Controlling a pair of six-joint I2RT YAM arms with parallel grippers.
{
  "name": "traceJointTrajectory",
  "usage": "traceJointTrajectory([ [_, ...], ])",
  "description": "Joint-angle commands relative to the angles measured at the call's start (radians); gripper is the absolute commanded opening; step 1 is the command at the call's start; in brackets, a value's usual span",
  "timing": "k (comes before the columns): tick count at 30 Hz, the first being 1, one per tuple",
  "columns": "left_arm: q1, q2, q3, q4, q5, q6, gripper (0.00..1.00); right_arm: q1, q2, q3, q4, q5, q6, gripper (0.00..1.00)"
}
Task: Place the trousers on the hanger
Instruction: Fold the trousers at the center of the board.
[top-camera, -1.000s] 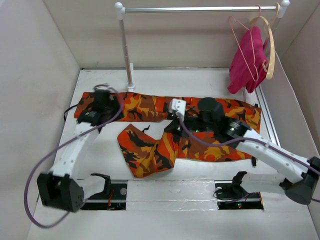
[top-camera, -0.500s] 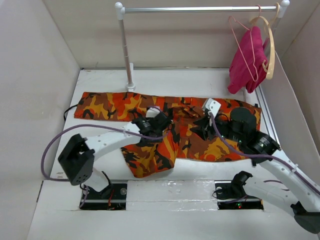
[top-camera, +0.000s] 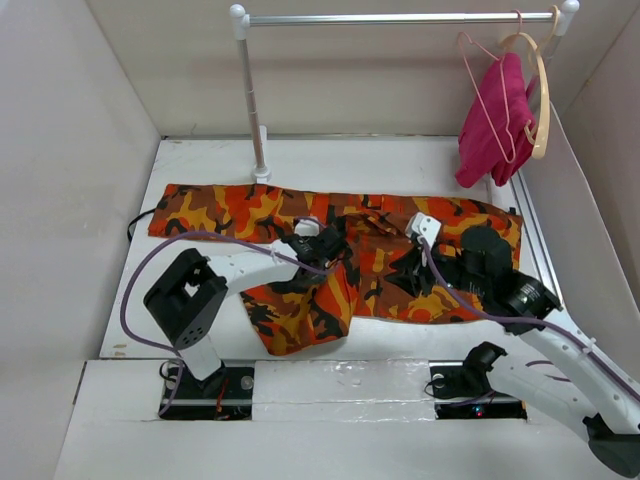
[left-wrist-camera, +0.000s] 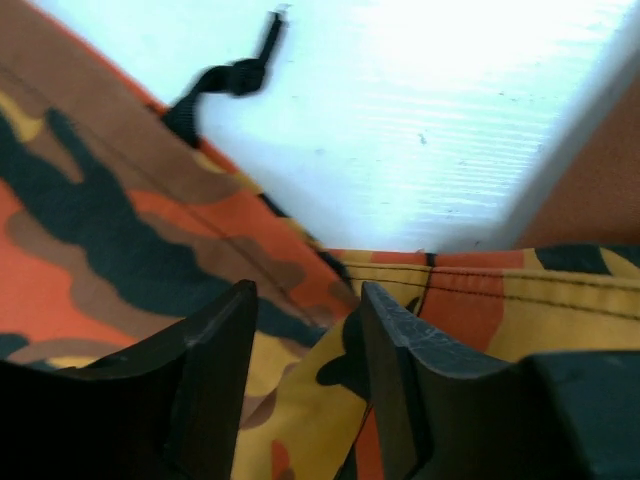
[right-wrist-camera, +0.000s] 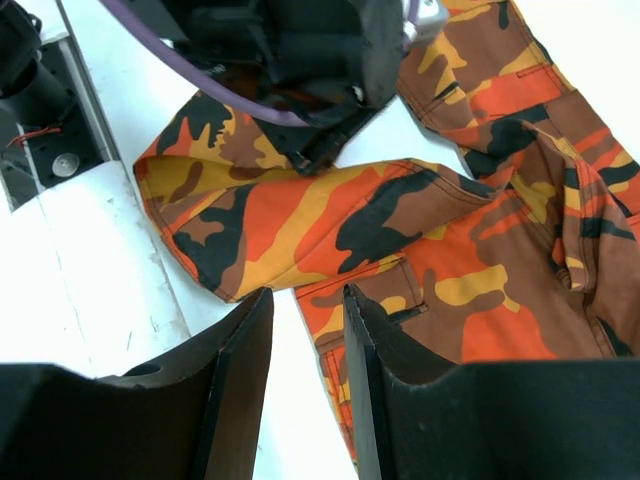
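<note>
The camouflage trousers (top-camera: 230, 212) lie spread across the table, with one leg folded toward the front (top-camera: 295, 310). My left gripper (top-camera: 330, 255) is low at the trousers' middle. In the left wrist view it (left-wrist-camera: 305, 335) is open, its fingers (left-wrist-camera: 215, 380) resting on the cloth (left-wrist-camera: 110, 250) with a fold between them. My right gripper (top-camera: 400, 268) hovers over the trousers to the right. It (right-wrist-camera: 305, 330) is open and empty above the cloth. The pink wire hanger (top-camera: 470, 50) hangs on the rail at the far right.
A magenta cloth (top-camera: 495, 120) and a pale wooden hanger (top-camera: 541, 90) hang beside the wire hanger. The rail (top-camera: 400, 18) stands on a white post (top-camera: 250, 100) at the back. Walls close in on the left, the back and the right. A black strap (left-wrist-camera: 225, 80) lies on the white table.
My left arm has swung from the trousers' far left end to their middle and gone low onto the cloth. My right gripper has shifted to the right.
</note>
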Motion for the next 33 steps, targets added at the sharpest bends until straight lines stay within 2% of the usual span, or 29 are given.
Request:
traceJointTrajectory([
  [1, -0.011, 0.034, -0.01, 0.069, 0.029, 0.029, 0.43, -0.006, -0.016, -0.014, 0.009, -0.033, 0.014, 0.4],
  [6, -0.048, 0.084, 0.023, 0.067, 0.015, 0.041, 0.43, 0.003, -0.002, -0.024, 0.04, -0.046, 0.023, 0.39],
  [7, -0.048, 0.092, 0.031, 0.046, 0.003, 0.032, 0.32, 0.003, 0.003, -0.026, 0.044, -0.043, 0.024, 0.39],
  [10, -0.039, 0.091, 0.036, 0.008, -0.034, 0.001, 0.09, 0.025, 0.012, -0.031, 0.049, -0.025, 0.029, 0.39],
  [13, -0.01, 0.051, 0.017, -0.014, -0.053, -0.019, 0.0, 0.036, 0.01, -0.044, 0.064, -0.02, 0.04, 0.39],
  [18, 0.038, -0.09, -0.018, -0.094, -0.129, -0.063, 0.0, 0.045, 0.026, -0.058, 0.084, -0.027, 0.044, 0.39],
  [21, 0.14, -0.231, -0.041, -0.149, -0.164, -0.073, 0.0, 0.055, 0.038, -0.055, 0.083, -0.014, 0.04, 0.39],
  [22, 0.185, -0.276, -0.049, -0.161, -0.168, -0.054, 0.0, 0.055, 0.038, -0.055, 0.084, -0.004, 0.041, 0.39],
  [23, 0.299, -0.32, -0.064, -0.163, -0.171, -0.036, 0.0, 0.055, 0.038, -0.058, 0.086, 0.003, 0.05, 0.39],
  [25, 0.45, -0.469, -0.081, -0.132, -0.134, 0.021, 0.0, 0.055, 0.041, -0.058, 0.078, 0.024, 0.058, 0.39],
  [26, 0.538, -0.515, -0.089, -0.106, -0.101, 0.105, 0.0, 0.055, 0.045, -0.06, 0.069, 0.036, 0.066, 0.39],
  [27, 0.732, -0.605, -0.095, -0.082, -0.005, 0.151, 0.0, 0.055, 0.047, -0.06, 0.034, 0.062, 0.073, 0.4],
  [29, 0.919, -0.67, -0.095, -0.033, 0.088, 0.243, 0.0, 0.055, 0.042, -0.067, -0.012, 0.157, 0.092, 0.41],
  [30, 1.072, -0.71, -0.086, -0.032, 0.155, 0.263, 0.0, 0.055, 0.041, -0.08, -0.049, 0.185, 0.104, 0.45],
  [33, 1.191, -0.719, -0.032, -0.077, 0.17, 0.27, 0.0, 0.019, 0.007, -0.104, -0.135, 0.283, 0.196, 0.57],
])
